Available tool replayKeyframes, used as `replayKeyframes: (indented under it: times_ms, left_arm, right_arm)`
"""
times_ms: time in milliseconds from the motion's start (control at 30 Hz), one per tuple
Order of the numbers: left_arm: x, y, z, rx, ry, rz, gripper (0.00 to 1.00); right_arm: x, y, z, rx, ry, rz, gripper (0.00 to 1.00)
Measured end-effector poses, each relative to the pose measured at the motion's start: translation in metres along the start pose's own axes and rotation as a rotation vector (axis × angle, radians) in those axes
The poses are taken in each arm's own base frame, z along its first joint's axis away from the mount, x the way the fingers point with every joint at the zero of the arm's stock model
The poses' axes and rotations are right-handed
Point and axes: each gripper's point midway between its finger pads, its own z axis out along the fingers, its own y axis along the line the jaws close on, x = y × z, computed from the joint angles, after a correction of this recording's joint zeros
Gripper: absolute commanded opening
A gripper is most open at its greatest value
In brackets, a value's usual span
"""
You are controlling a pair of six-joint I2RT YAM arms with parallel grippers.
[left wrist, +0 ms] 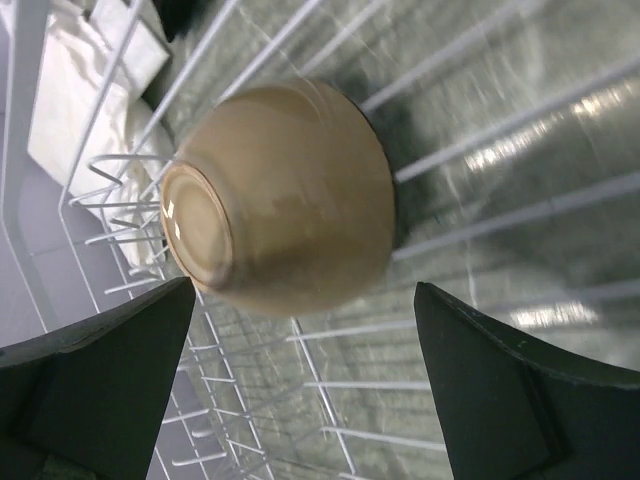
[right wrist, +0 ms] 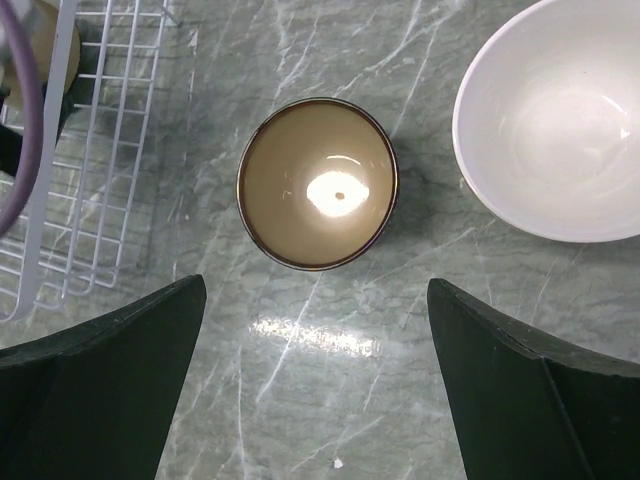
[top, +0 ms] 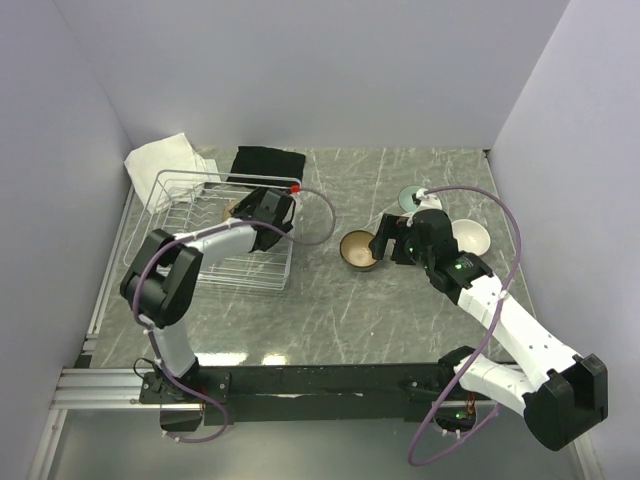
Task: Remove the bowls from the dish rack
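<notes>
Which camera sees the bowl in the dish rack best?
Left wrist view: the tan bowl fills it, tipped on its side in the dish rack. Up top, the left arm mostly hides it; the right wrist view catches a sliver.

I count five bowls in all. One tan bowl [left wrist: 285,195] is in the dish rack [top: 250,270], and there is only one such rack. Four bowls are on the counter [top: 330,320]: one brown bowl [top: 359,250], two pale bowls [top: 470,237] and one teal bowl [top: 408,197], which is partly hidden behind the right arm [top: 500,310]. There are two cloths: one white cloth [top: 160,160] and one black cloth [top: 267,161]. There are two arms, counting also the left arm [top: 215,243], and each has one pair of jaws.
</notes>
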Motion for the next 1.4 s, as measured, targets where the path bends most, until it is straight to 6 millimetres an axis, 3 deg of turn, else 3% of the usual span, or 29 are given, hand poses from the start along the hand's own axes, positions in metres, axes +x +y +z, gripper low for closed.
replayKeyframes:
  times_ms: [233, 533, 833, 1100, 1400]
  left_arm:
    - [0.001, 0.005, -0.014, 0.034, -0.090, 0.086, 0.99]
    - [0.000, 0.011, -0.008, 0.012, -0.118, 0.181, 1.00]
    - [0.007, 0.000, 0.003, 0.050, -0.098, 0.227, 0.99]
    - [0.003, -0.006, 0.010, 0.086, -0.086, 0.245, 0.99]
    - [-0.004, 0.002, 0.018, 0.038, -0.061, 0.241, 1.00]
  right_arm:
    - [0.001, 0.002, 0.000, -0.009, 0.005, 0.000, 1.00]
    - [0.004, 0.004, 0.002, -0.022, 0.021, 0.000, 1.00]
    - [0.004, 0.004, 0.002, -0.024, 0.023, -0.008, 1.00]
    - [0.006, 0.003, 0.003, -0.022, 0.028, -0.016, 1.00]
    - [0.008, 0.003, 0.006, -0.020, 0.041, -0.021, 1.00]
